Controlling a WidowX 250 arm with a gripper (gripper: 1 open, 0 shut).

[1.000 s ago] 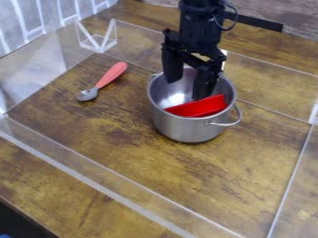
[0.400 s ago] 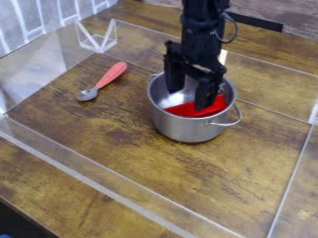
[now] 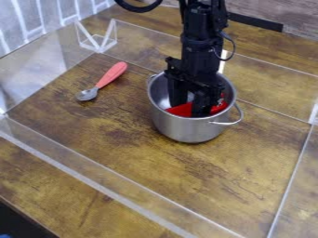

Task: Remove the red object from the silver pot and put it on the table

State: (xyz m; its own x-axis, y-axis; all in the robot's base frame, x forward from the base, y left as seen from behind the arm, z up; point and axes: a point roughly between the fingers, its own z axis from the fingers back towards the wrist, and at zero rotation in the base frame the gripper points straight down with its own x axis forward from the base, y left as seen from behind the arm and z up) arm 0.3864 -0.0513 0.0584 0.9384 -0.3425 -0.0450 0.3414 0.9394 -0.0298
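Note:
The silver pot [image 3: 189, 128] stands right of centre on the wooden table [image 3: 99, 163]. The red object [image 3: 221, 106] sits tilted inside the pot, and red shows on both sides of the fingers. My black gripper [image 3: 196, 100] reaches straight down into the pot, its fingertips at the red object. The fingers stand closer together than a wide spread, with a narrow gap. The pot's wall hides the tips, so a grip on the red piece cannot be made out.
A metal spoon [image 3: 102, 81] with a pinkish-red handle lies left of the pot. Clear acrylic walls [image 3: 149, 191] edge the tabletop at the front, left and right. A small clear stand [image 3: 95, 35] sits at the back left.
The gripper has gone deeper into the pot, down to the red object, and its fingers have drawn closer together. The pot and spoon have stayed put.

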